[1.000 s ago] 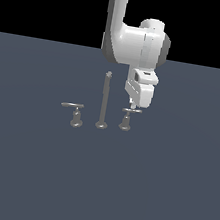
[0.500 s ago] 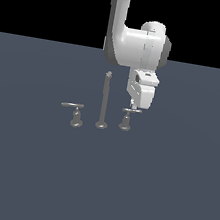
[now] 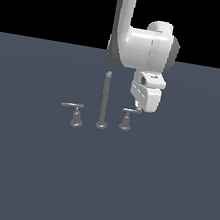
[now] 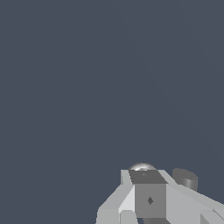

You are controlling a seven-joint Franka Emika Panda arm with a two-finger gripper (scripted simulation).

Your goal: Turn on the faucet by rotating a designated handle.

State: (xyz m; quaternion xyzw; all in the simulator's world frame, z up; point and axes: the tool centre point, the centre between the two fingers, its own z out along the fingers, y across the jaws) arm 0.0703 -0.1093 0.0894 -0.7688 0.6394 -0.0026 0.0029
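Observation:
The faucet stands on the dark grey floor, with its tall thin post (image 3: 104, 101) in the middle. The designated handle (image 3: 130, 111), with the short flat lever on a small flared base (image 3: 124, 126), is on the exterior view's right of the post. The longer-lever handle (image 3: 73, 107) is on the post's left. My gripper (image 3: 138, 108) hangs tips down at the outer end of the short lever, touching or nearly touching it. In the wrist view the fingers (image 4: 148, 192) look pressed together, with a shiny rounded metal part (image 4: 141, 166) just past them.
The flat dark grey floor (image 3: 31, 170) spreads all around the faucet. A small dark cylinder (image 4: 185, 178) shows beside the fingers in the wrist view. The white arm (image 3: 142, 51) rises above the handle.
The arm and gripper have shifted slightly toward the exterior view's right and sit at the short lever's end. The lever looks almost unmoved.

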